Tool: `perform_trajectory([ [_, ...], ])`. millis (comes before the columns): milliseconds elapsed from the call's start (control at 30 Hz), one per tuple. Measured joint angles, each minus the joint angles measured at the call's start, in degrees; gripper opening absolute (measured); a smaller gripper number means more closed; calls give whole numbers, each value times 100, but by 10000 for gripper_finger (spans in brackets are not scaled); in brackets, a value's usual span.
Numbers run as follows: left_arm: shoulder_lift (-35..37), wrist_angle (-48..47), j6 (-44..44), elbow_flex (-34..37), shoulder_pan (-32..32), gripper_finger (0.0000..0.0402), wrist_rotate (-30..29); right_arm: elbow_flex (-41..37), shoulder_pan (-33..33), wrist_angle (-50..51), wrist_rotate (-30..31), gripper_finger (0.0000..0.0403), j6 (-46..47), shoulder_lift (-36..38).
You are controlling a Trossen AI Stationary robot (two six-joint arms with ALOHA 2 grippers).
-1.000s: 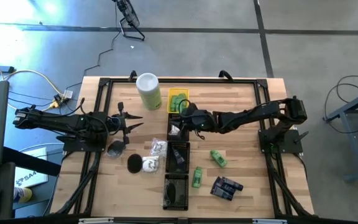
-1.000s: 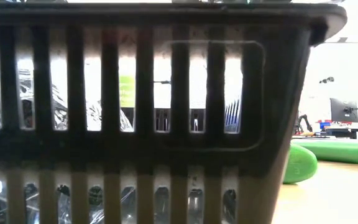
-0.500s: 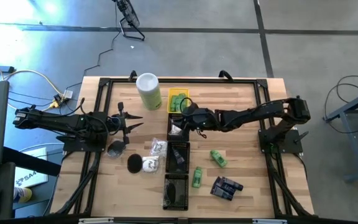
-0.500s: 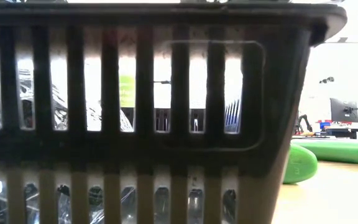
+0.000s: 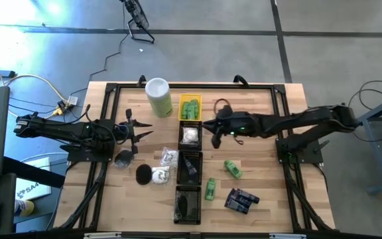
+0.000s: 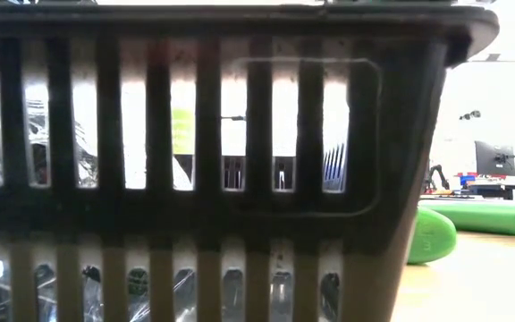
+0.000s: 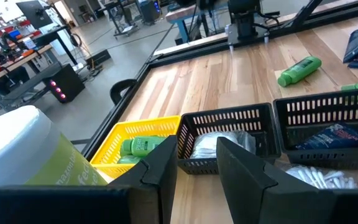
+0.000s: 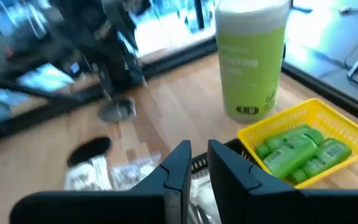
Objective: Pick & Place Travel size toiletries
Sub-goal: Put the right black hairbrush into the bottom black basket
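Note:
My right gripper hangs over the table just right of the black tray, with a narrow gap between its fingers and nothing in it. A white clear-wrapped piece lies in that tray. Green bottles fill the yellow tray. Two green bottles and dark blue packets lie on the table's near right part. White wrapped pieces and a black puck lie left of the trays. My left gripper waits open at the table's left.
The tall pale-green canister stands at the far edge beside the yellow tray. Two more black trays run toward the near edge. A grey round disc lies near the left arm. A black slotted tray wall blocks most of the low view.
My right gripper has drawn back from above the black tray toward the table's right edge, its arm stretching out straighter. The white wrapped piece, partly covered by the gripper before, now lies uncovered in that tray.

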State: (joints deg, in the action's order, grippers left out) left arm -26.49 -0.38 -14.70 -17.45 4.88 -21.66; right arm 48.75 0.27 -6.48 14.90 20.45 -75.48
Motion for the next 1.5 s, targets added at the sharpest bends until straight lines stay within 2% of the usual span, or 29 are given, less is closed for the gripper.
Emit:
perform_trajectory([
  [167,0,-18,0,0,1,109,1,-1051,0,-591,-9,46,28,972],
  [367,1,-17,29,0,1,109,1,-1964,0,-628,-30,46,33,2438],
  [533,1,-20,166,0,1,109,1,-2577,0,-627,-101,46,-90,3575],
  [767,0,-15,187,0,0,109,3,-3159,0,-546,-331,46,-296,4643],
  [1100,1,83,439,0,-1,109,3,-3398,0,54,-326,46,-380,5661],
  [1500,-1,440,1425,0,0,109,5,-3396,0,72,-284,46,-974,5834],
])
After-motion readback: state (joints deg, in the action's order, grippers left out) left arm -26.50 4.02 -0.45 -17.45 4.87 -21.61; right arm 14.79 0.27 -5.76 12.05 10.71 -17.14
